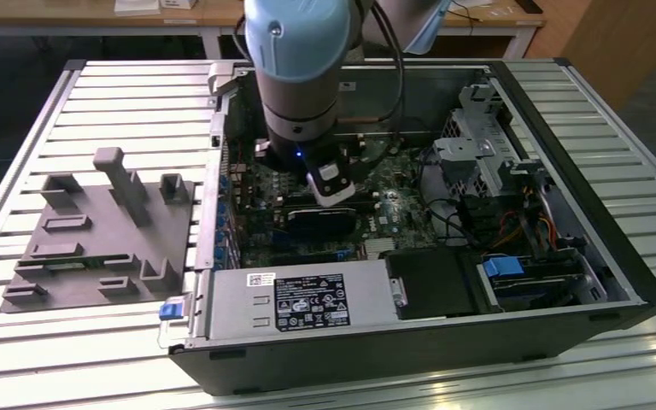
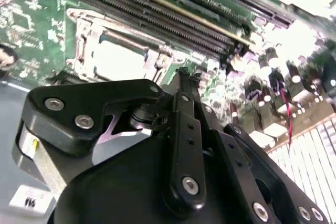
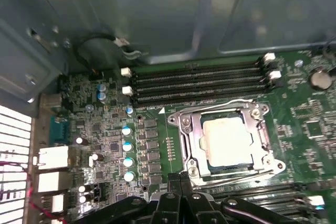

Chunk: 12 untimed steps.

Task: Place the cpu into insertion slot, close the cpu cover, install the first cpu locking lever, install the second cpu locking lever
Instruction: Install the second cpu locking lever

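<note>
The cpu (image 3: 228, 140) lies flat in the insertion slot (image 3: 210, 167) on the green board, its pale metal top showing through the window of the cpu cover (image 3: 191, 139), which lies down over it. Thin wire levers (image 3: 218, 104) run along the frame's edges. My gripper (image 3: 177, 180) is shut with nothing in it, fingertips close beside one corner of the socket frame. In the second wrist view the gripper (image 2: 184, 73) stands just off the cpu (image 2: 118, 59). In the exterior view the gripper (image 1: 330, 190) hangs above the slot (image 1: 317, 220) inside the open computer case.
Long black memory slots (image 3: 197, 82) run beside the socket. A grey power-supply box (image 1: 300, 299) lines the case's near side, a drive cage (image 1: 482, 154) and cables the exterior view's right. A grey fixture (image 1: 106, 235) sits on the slatted table at the exterior view's left.
</note>
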Motion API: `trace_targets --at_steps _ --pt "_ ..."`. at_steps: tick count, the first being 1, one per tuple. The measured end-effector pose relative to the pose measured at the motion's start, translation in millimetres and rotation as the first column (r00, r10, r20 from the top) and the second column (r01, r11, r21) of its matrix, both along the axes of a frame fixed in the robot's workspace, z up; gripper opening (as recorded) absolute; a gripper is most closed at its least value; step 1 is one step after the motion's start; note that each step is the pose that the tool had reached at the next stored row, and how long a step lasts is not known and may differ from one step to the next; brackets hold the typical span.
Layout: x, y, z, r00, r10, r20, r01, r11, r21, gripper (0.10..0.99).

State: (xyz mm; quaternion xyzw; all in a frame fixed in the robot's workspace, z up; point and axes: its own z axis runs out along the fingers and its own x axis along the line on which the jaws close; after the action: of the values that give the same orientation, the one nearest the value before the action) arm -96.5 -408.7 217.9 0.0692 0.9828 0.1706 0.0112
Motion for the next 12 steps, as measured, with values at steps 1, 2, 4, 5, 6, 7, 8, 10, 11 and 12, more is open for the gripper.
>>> trace_targets --at_steps 1,2,4,5,6,7,8,10,11,12 --pt "0.0 0.0 2.9 1.0000 0.000 0.0000 0.000 1.0000 0.000 0.102" --pt "0.0 0.0 5.4 1.0000 0.000 0.0000 0.000 1.0000 0.000 0.102" --pt "0.0 0.0 8.0 1.0000 0.000 0.0000 0.000 1.0000 0.000 0.102" --pt "0.5 0.0 7.9 1.0000 0.000 0.0001 0.000 1.0000 0.000 0.102" --pt "1.5 0.1 8.0 1.0000 0.000 0.0002 0.000 1.0000 0.000 0.102" --pt "3.5 0.0 8.1 1.0000 0.000 -0.0002 0.000 1.0000 -0.001 0.102" --pt "6.5 0.0 8.1 1.0000 0.000 -0.0006 0.000 1.0000 -0.001 0.102" --pt "13.5 0.1 8.1 1.0000 0.000 -0.0020 0.000 1.0000 -0.001 0.102" --pt "17.3 0.1 8.1 1.0000 0.000 -0.0027 0.000 1.0000 -0.001 0.102" --pt "21.4 0.2 8.1 1.0000 0.000 -0.0035 0.000 1.0000 -0.001 0.102"
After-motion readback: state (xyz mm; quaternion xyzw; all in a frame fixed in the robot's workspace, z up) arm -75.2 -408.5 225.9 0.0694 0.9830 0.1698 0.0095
